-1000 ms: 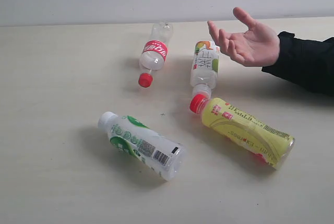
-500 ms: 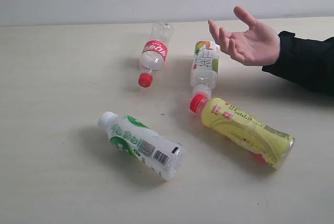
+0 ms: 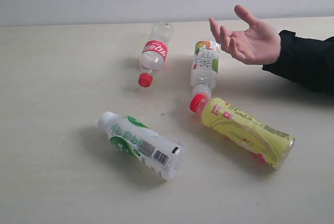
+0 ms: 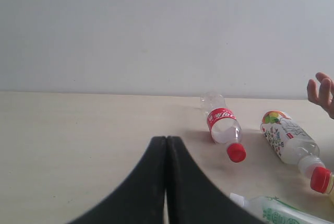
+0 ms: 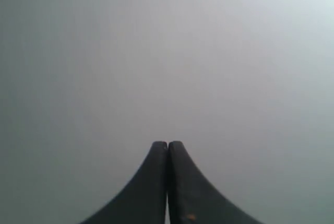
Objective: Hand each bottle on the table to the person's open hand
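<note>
Four bottles lie on their sides on the pale bench [image 3: 62, 78], all untouched. Upper centre of the exterior view, the clear bottle with the red label [image 3: 155, 51] points its red cap toward the lower edge of the frame. Just to its right lies the clear bottle with the green-orange label [image 3: 205, 65], its neck end meeting the red cap of the yellow bottle [image 3: 245, 132], which stretches off to the lower right. The white green-labelled bottle [image 3: 140, 144] lies apart from them, lower left of centre.

The person's open hand [image 3: 250, 41] is held palm up at the upper right, fingers spread, above the bench and near the green-orange bottle, with a black sleeve [image 3: 308, 62] behind it.

The left claw [image 4: 166, 145] is pressed tight together with nothing in it. The red-label bottle and the green-orange one lie on the bench well beyond its tips, none touching it. The right claw [image 5: 167, 148] is likewise closed and empty, facing only a plain grey surface [image 5: 167, 51].
</note>
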Robot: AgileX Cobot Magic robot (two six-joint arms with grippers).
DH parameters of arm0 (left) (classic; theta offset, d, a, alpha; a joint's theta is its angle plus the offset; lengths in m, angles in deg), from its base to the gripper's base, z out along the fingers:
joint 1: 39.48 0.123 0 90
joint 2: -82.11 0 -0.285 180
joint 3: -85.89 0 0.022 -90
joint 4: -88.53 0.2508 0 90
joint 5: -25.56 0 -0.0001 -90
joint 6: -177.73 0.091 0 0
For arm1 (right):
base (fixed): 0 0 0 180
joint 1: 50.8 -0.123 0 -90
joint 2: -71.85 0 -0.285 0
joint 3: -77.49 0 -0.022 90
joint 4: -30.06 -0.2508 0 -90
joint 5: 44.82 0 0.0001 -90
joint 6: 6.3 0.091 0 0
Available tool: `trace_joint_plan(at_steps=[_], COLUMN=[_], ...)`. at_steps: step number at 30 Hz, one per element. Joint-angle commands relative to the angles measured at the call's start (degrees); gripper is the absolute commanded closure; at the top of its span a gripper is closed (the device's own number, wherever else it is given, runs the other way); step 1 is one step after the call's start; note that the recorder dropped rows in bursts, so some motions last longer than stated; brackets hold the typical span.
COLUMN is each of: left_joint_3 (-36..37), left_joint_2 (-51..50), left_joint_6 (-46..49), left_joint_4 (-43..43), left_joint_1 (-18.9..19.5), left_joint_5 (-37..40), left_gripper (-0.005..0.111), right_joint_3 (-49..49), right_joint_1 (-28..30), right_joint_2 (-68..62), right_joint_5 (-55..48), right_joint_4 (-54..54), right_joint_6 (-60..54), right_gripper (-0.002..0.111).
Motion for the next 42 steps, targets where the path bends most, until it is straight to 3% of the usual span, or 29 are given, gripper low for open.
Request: trace_joint_plan(at_steps=[1,8,14,17,28,36,42], left_joint_3=[0.2,0.2,0.2,0.2,0.2,0.2,0.2], left_joint_2=[0.36,0.36,0.36,0.36,0.36,0.36,0.36], left_joint_6=[0.07,0.07,0.07,0.07,0.07,0.07,0.07], left_joint_4=[-0.49,-0.49,-0.49,-0.49,-0.49,-0.49,-0.49], left_joint_1=[0.05,0.05,0.05,0.05,0.05,0.05,0.05], left_joint_5=[-0.32,-0.32,-0.32,-0.32,-0.32,-0.32,-0.32], left_gripper=[0.107,0.107,0.107,0.107,0.107,0.107,0.107], right_joint_3=[11.43,24.9,30.2,31.26,31.3,33.47,34.76], right_joint_1=[0.27,0.27,-0.1,-4.2,-23.84,-35.94,-38.37], right_joint_2=[-12.14,-34.07,-43.6,-47.28,-55.41,-67.43,-74.94], right_joint_5=[-16.59,-46.28,-63.85,-68.98,-70.42,-68.53,-64.81], right_joint_4=[6.62,-23.72,-33.5,-31.2,-24.55,-27.99,-39.89], right_joint_6=[-9.94,-46.33,-54.01,-54.01,-53.68,-51.91,-57.11], right_gripper=[0.108,0.108,0.108,0.108,0.107,0.079,0.076])
